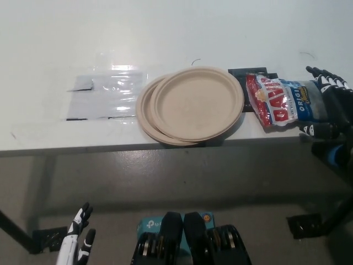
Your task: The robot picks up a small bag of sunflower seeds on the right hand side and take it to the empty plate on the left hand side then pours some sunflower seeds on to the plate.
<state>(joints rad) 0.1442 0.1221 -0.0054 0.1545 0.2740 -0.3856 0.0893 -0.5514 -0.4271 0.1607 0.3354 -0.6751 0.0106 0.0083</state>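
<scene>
A red, white and blue bag of sunflower seeds (281,101) lies flat at the table's right end, partly on a black mat (248,73). My black right hand (326,105) is at the bag's right end, fingers spread above and below it, touching or nearly touching it. Two stacked beige paper plates (190,105) sit left of the bag, overhanging the table's front edge; the top one is empty. My white left hand (77,240) rests low at the lower left, below the table, fingers apart and holding nothing.
A sheet of clear plastic (105,95) lies on the white table (55,44) left of the plates. The table's front edge (83,148) runs across the middle of the picture, with grey floor beneath. A black stand foot (302,225) is at the lower right.
</scene>
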